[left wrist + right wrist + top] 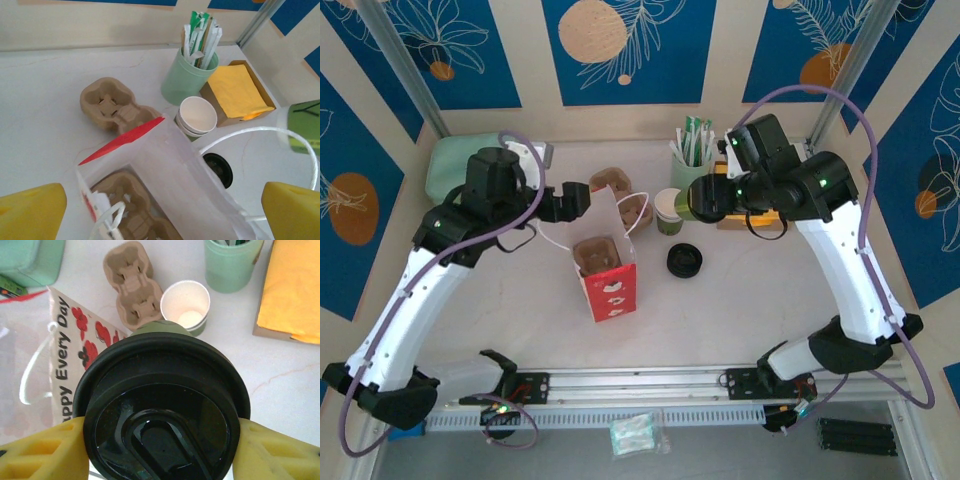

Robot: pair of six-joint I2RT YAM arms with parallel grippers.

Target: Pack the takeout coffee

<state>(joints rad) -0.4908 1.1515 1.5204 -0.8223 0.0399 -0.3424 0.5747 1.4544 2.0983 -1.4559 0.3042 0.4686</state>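
1. We see the right gripper (161,456) pinching the takeout coffee (159,390) by its sides, up off the table, right of the bag (607,278).
2. The left gripper (161,212) hangs over the bag's mouth, jaws spread wide.
3. Lidless cups (669,208) and a black lid (684,260) sit between bag and coffee.

The takeout coffee (160,405) wears a glossy, smooth black plastic lid that throws back the light, over a sliver of matt green paper wall, and the fingers (42,452) of the right tool (160,452) are matt yellow plastic with moulded hollows. The bag (608,285) is smooth printed paper with white cord handles, while the cup carriers (107,102) are rough, fibrous brown pulp. The surface (45,100) looks smooth and white with faint veins; the holder (187,82) is matt green plastic, the napkins (235,90) soft yellow paper.
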